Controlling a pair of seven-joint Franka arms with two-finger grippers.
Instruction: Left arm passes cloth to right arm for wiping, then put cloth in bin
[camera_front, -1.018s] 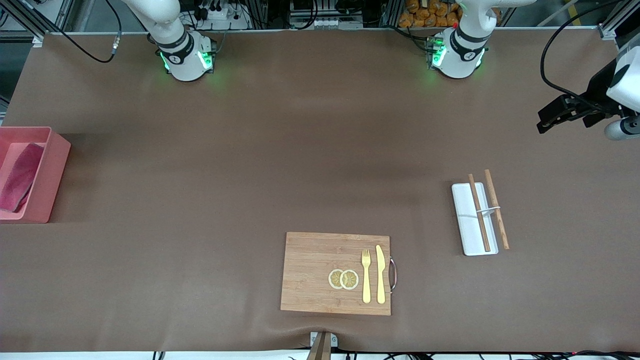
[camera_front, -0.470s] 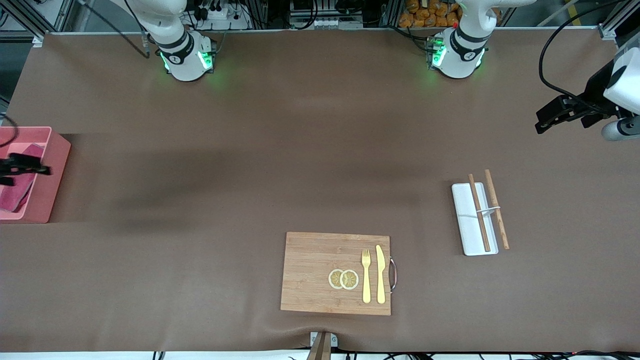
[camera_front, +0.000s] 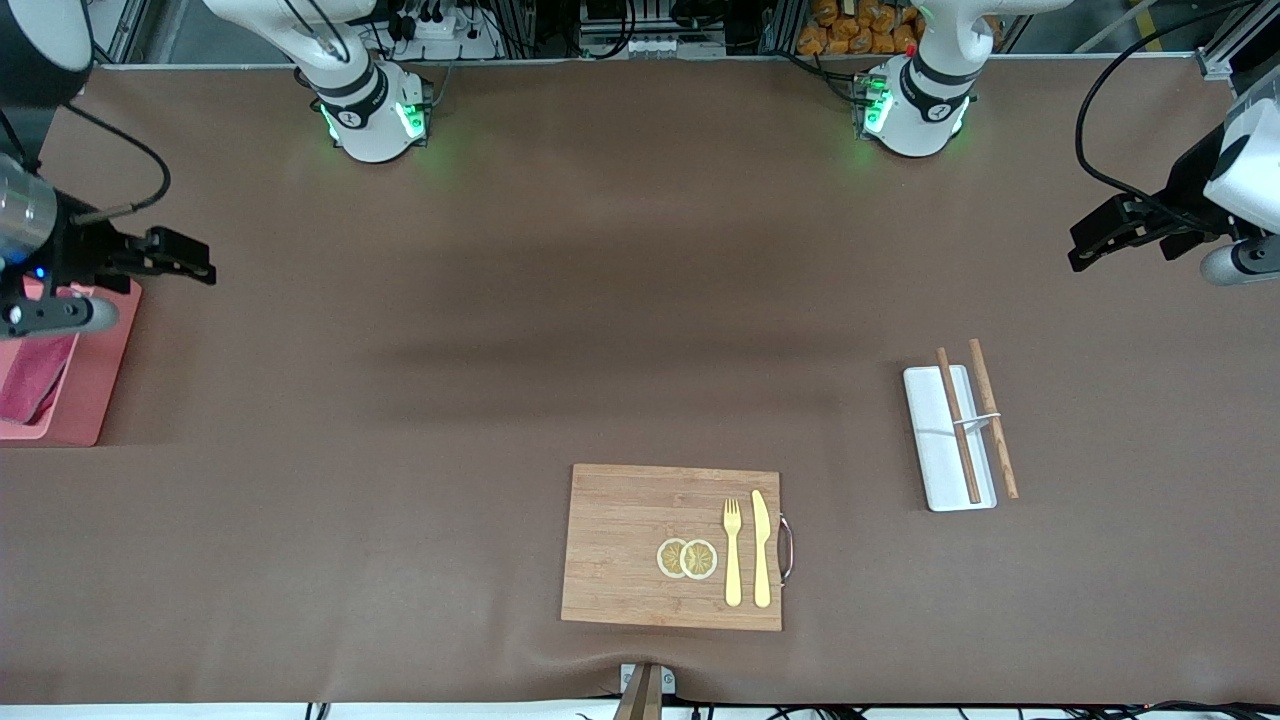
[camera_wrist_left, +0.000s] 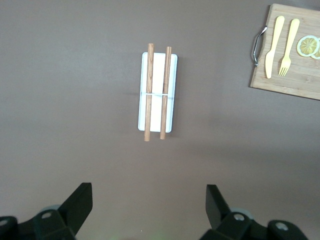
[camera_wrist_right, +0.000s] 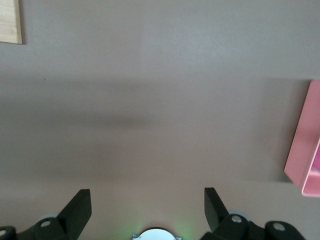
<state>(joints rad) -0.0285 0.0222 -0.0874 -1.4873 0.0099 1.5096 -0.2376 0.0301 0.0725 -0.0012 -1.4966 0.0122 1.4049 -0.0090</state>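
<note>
Cloth (camera_front: 30, 375) lies in the bin (camera_front: 95, 385) at the right arm's end of the table, long axis running toward the front camera. Right pincer (camera_front: 190, 262) hangs over bare table just beside the bin, fingers apart, empty. Left pincer (camera_front: 1090, 245) waits wide apart at its own end, well away from the bin. Looks like task is done; right arm is nearer.

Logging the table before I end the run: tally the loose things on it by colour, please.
Pink: 1, the pink rectangular plastic bin
Magenta-red: 1, the soft cloth in it
White: 1, the rectangular tray
Brown wood: 3, the bamboo cutting board and two wooden sticks
Yellow: 4, a fork, a knife, two lemon slices
Total: 10
</note>
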